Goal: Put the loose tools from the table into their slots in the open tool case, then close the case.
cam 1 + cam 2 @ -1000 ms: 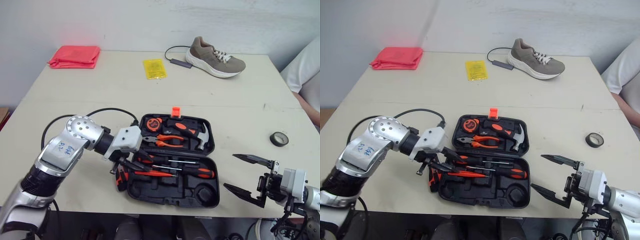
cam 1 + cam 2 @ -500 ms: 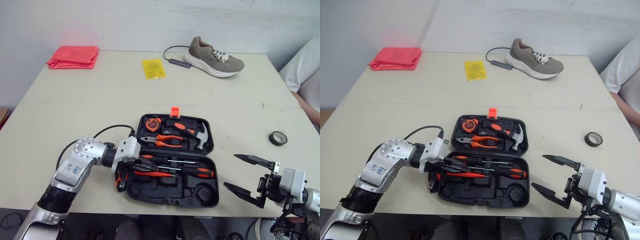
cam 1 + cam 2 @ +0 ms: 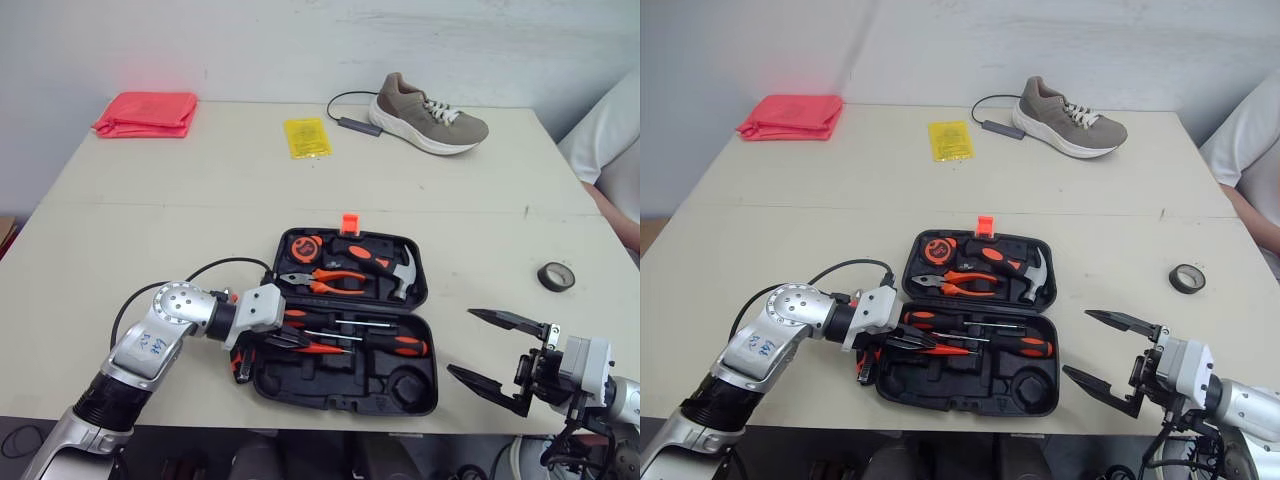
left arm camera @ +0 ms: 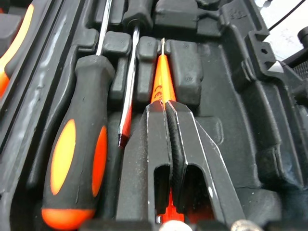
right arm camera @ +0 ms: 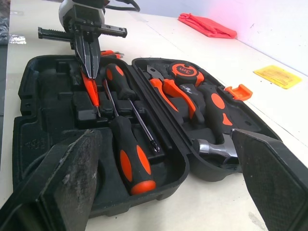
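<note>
L arm: elbow bent out left of the tool case (image 3: 320, 385), forearm low over the table (image 3: 150, 230), wrist level w/ the case's left wall, fingers reaching across into its near half. L gripper (image 4: 169, 107) is clenched empty on top of the slim orange screwdriver (image 4: 161, 82), pads pressed together over its handle. The driver's shaft points away from my wrist along the moulded tray, tip between two black blocks. Can't tell if it's fully seated. Just beside it in the same half: a thin-shaft driver and a fat black/orange screwdriver (image 4: 77, 144), both lying in grooves.

Case is open flat near the table's front edge. Far half holds tape measure, pliers (image 3: 325, 281) and hammer (image 3: 385, 270).

R arm: held low, right of the case and well apart from it, by the table's front edge. R gripper (image 3: 462, 342) is spread wide, nothing between the fingers, tips aimed toward the case.

Black tape roll (image 3: 557, 277) lies on the table right of the case.
</note>
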You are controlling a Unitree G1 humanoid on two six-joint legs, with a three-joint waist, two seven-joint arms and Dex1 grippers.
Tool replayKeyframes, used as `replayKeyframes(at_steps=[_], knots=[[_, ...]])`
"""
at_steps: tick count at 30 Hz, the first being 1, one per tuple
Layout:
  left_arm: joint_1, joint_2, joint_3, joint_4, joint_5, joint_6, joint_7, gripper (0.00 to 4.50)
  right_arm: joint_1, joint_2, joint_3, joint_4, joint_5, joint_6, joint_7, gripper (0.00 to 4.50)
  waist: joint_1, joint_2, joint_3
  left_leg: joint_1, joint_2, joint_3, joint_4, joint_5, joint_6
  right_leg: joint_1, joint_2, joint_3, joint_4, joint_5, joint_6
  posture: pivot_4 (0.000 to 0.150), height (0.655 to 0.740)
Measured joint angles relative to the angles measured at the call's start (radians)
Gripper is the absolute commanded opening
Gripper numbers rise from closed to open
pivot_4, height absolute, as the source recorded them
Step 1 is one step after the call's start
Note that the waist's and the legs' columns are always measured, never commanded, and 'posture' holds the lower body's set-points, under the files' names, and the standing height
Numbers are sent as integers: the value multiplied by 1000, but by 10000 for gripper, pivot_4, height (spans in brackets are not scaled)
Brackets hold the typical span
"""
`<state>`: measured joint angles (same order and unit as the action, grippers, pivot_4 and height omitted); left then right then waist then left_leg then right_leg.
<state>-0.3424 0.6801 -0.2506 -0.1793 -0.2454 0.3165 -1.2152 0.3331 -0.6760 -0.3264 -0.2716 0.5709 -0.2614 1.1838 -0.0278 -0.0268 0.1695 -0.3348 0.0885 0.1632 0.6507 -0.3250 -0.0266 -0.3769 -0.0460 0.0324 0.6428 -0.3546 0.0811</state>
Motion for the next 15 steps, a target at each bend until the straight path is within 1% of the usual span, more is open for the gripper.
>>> replayKeyframes(at_steps=[9,15], knots=[[17,5,-11,-4,5,1,4,515,1,1,4,0,-1,-1,2,45000,-1,1,-2,1,1,0,-1,0,0,1,0,0,0,0,0,1500,7400],[25,5,-40,-1,19,15,37,515,8,3,17,9,1,-25,69,45000,0,5,-5,2,1,0,-1,0,1,2,0,0,-1,0,0,1500,7400]])
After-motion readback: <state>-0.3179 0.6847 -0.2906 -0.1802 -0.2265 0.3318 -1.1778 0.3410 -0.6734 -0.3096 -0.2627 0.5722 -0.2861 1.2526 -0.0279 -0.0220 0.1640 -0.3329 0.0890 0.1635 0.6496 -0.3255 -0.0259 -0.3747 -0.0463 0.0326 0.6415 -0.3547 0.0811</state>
